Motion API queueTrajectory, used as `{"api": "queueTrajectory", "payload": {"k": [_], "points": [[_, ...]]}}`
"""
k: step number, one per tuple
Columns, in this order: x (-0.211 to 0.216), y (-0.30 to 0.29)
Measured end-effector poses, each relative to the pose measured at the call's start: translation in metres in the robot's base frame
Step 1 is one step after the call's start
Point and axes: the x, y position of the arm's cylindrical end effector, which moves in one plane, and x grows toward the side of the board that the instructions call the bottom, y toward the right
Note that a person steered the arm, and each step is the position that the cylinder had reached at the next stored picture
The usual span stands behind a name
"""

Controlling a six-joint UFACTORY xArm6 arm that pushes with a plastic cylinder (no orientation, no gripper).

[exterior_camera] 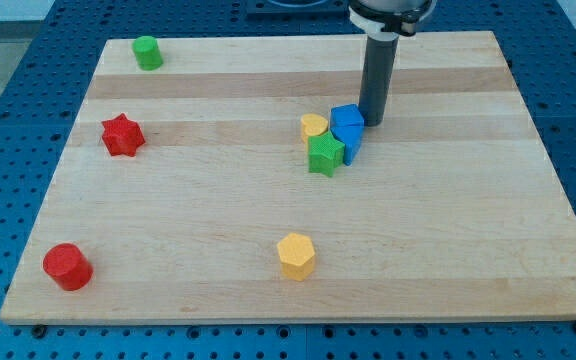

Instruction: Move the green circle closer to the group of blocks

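The green circle [148,52] stands near the board's top left corner, far from the others. The group sits right of the board's centre: a yellow heart [314,126], a green star [325,154] below it, and two blue blocks, one [346,117] above the other [349,140]. My tip [372,122] rests on the board just right of the upper blue block, touching or almost touching it. It is far to the right of the green circle.
A red star [122,135] lies at the left. A red cylinder [67,266] stands near the bottom left corner. A yellow hexagon [296,255] lies at the bottom centre. The wooden board [488,250] lies on a blue perforated table.
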Motion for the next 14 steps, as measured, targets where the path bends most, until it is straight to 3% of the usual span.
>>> {"api": "queueTrajectory", "payload": {"k": [3, 6, 9, 14], "points": [[-0.071, -0.031], [-0.073, -0.186], [-0.072, -0.377], [-0.124, -0.393]]}}
